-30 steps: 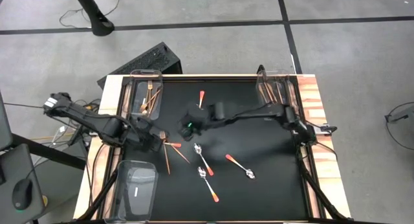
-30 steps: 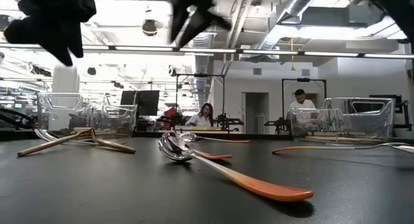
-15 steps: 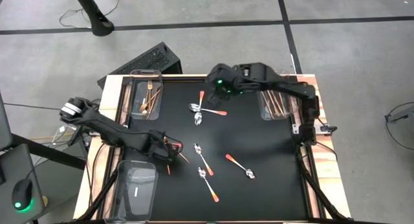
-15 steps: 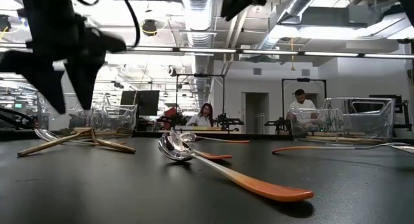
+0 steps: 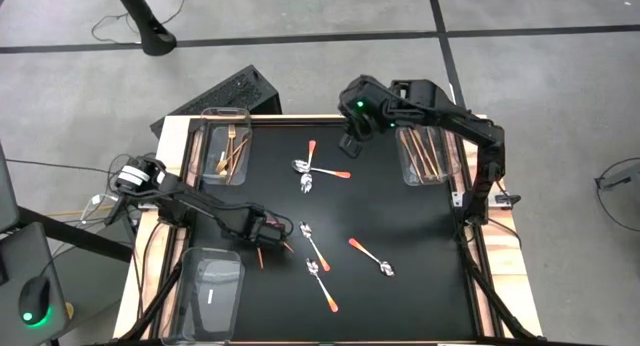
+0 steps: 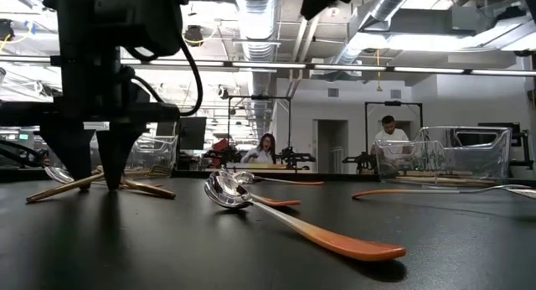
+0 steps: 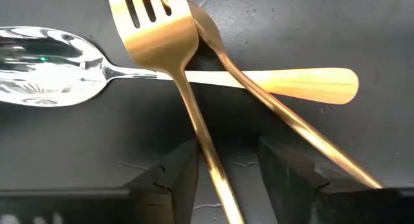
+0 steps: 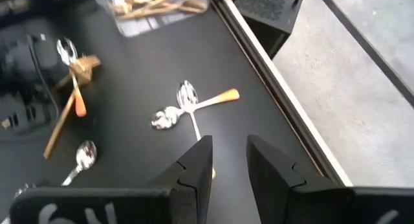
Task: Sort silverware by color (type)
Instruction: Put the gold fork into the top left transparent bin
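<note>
My left gripper [image 5: 263,229] [image 7: 223,179] is low over a small pile near the mat's left side and is open. A gold fork [image 7: 169,52] lies on top of a silver spoon with an orange handle [image 7: 52,65] and a second gold utensil [image 7: 284,117]. The fork's handle runs between my fingers, whose tips reach the mat in the low view [image 6: 94,177]. My right gripper [image 5: 352,136] [image 8: 223,162] is open and empty, raised near the far edge. Two crossed spoons [image 5: 312,173] [image 8: 184,107] lie below it.
More spoons lie on the black mat [image 5: 315,246], [image 5: 320,281], [image 5: 372,256]. A clear bin with gold forks [image 5: 228,151] stands at the far left. Another with copper knives [image 5: 425,156] is at the far right, and a third bin [image 5: 210,286] at the near left.
My left gripper has moved toward the table's right and come down over the pile, so that its fingers straddle the fork's handle. My right gripper has drawn back from the mat's middle toward the far edge and risen, uncovering the two crossed spoons.
</note>
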